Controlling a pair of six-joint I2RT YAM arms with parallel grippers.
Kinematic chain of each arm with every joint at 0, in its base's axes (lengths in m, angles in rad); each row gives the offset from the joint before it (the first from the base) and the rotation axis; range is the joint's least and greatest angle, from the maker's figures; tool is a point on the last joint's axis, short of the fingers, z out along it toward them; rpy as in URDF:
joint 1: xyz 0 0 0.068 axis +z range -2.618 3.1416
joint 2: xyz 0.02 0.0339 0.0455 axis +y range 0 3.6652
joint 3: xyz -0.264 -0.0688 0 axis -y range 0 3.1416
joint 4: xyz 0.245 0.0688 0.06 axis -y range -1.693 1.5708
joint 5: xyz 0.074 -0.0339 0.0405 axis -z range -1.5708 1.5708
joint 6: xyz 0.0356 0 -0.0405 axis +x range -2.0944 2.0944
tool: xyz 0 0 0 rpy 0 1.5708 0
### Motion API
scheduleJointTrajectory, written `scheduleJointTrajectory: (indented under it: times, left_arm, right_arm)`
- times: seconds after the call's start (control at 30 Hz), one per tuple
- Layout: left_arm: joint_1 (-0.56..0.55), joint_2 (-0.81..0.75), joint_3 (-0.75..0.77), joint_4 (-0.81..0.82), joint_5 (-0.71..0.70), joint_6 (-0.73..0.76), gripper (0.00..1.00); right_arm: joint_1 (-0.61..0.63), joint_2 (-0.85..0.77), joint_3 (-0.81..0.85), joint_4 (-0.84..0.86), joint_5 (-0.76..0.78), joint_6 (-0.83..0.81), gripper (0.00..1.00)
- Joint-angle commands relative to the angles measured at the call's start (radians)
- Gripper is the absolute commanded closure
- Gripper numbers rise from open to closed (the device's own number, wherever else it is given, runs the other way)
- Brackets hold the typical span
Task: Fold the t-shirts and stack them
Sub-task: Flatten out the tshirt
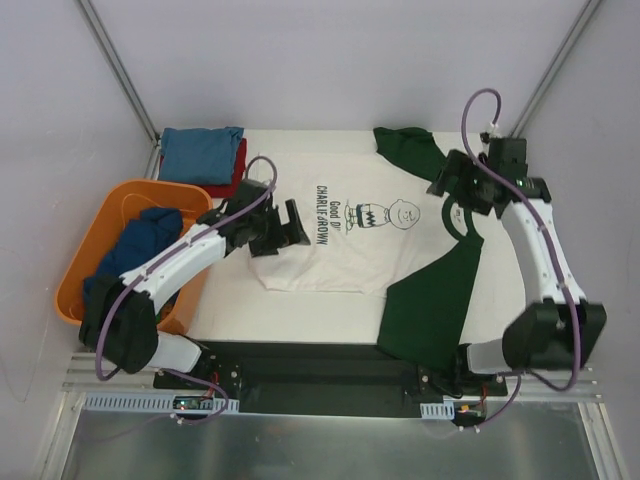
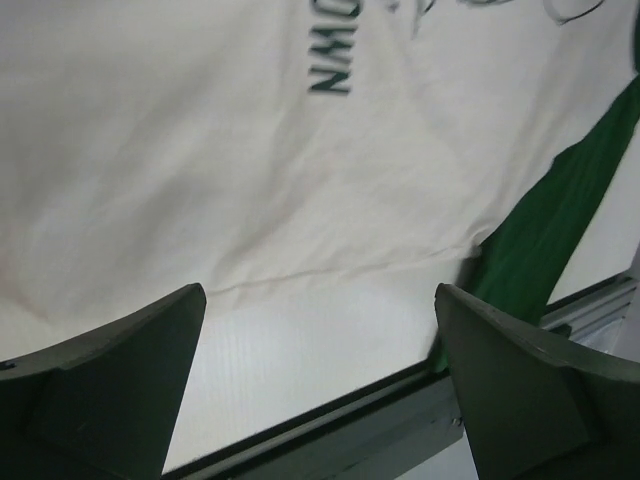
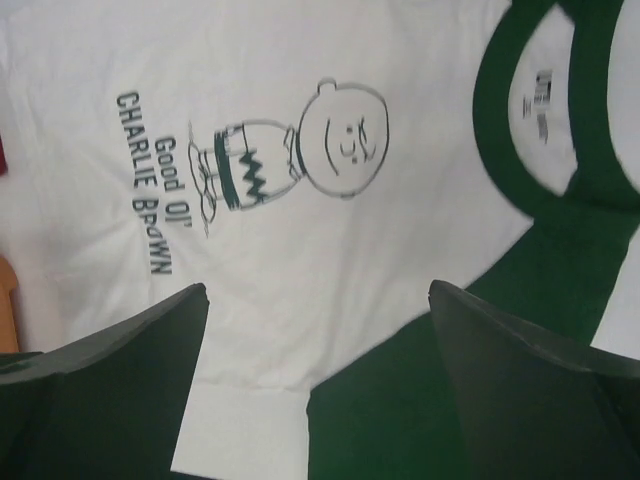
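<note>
In the middle of the counter (image 1: pixel 300 145) the cream t-shirt (image 1: pixel 350 250) lies spread flat, print up, looks laid out ready for folding; left tool (image 1: pixel 283 228) hovers wide over the hem, right tool (image 1: pixel 455 192) wide by the collar, neither holding anything; folded blue and red shirts (image 1: pixel 205 155) sit at the far left corner; orange basket (image 1: pixel 100 230) with a navy shirt (image 1: pixel 140 245) sits by the left edge, nothing blocking.

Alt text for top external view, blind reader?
A cream Charlie Brown t-shirt with dark green sleeves lies spread on a white table, the left end effector open over its hem, the right end effector open near its collar. At left, an orange basket holds a dark blue garment; beyond it a folded blue shirt lies on a red shirt.
</note>
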Motion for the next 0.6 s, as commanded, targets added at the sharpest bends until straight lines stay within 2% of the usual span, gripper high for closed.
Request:
scheduleJointTrajectory:
  times: [0.0, 0.13, 0.23, 0.27, 0.3, 0.33, 0.4, 0.57]
  left_arm:
    - [-0.003, -0.169, -0.246, -0.037, -0.101, -0.090, 0.01]
    - [-0.002, -0.265, -0.360, -0.037, -0.141, -0.133, 0.02]
    - [-0.002, -0.284, -0.406, -0.037, -0.181, -0.166, 0.12]
    - [-0.002, -0.272, -0.409, -0.035, -0.201, -0.172, 0.27]
    - [-0.002, -0.261, -0.407, -0.035, -0.206, -0.176, 0.38]
    - [-0.002, -0.247, -0.403, -0.037, -0.206, -0.176, 0.43]
    - [-0.002, -0.206, -0.397, -0.037, -0.218, -0.183, 0.49]
    - [0.000, -0.128, -0.386, -0.040, -0.279, -0.205, 0.50]
  right_arm:
    - [0.043, -0.220, -0.357, 0.038, 0.026, 0.068, 0.04]
    - [0.065, -0.418, -0.553, 0.044, -0.007, 0.089, 0.04]
    - [0.066, -0.496, -0.602, -0.011, 0.015, 0.054, 0.03]
    - [0.066, -0.512, -0.607, -0.044, 0.029, 0.042, 0.03]
    - [0.066, -0.524, -0.613, -0.061, 0.045, 0.022, 0.04]
    - [0.068, -0.541, -0.619, -0.078, 0.074, 0.014, 0.04]
    - [0.066, -0.553, -0.632, -0.110, 0.100, 0.012, 0.03]
    - [0.066, -0.573, -0.641, -0.112, 0.100, 0.012, 0.04]
